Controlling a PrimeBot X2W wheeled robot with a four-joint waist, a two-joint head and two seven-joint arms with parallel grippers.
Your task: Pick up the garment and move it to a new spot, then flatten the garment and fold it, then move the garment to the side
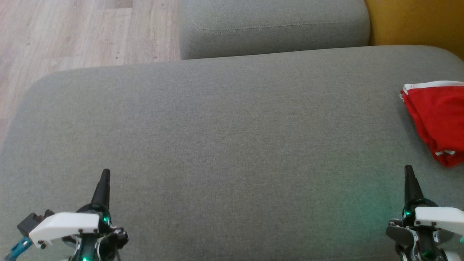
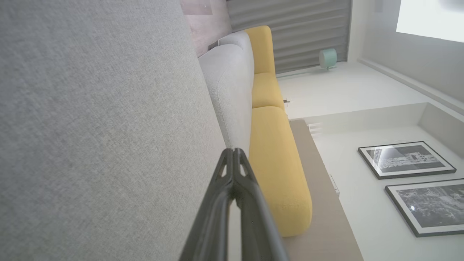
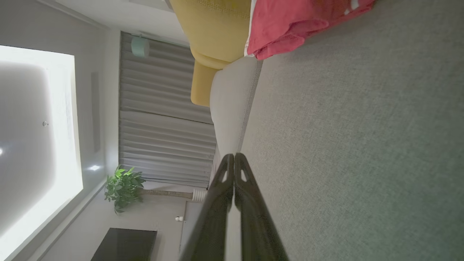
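Rightward, red garment [image 1: 436, 116] lengthwise near-far, white band [image 1: 431, 86] far; left pincer [image 1: 105, 172], right pincer [image 1: 408, 169] closed.

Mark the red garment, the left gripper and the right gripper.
red garment [image 1: 438, 116]: head view, middle of its red cloth.
left gripper [image 1: 105, 174]: head view, tips of its closed fingers.
right gripper [image 1: 408, 171]: head view, tips of its closed fingers.

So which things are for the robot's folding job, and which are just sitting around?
For the job:
red garment, lying on the grey cushion
left gripper, shut and empty
right gripper, shut and empty

Just sitting around:
yellow cushion
framed pictures
potted plant
wooden floor
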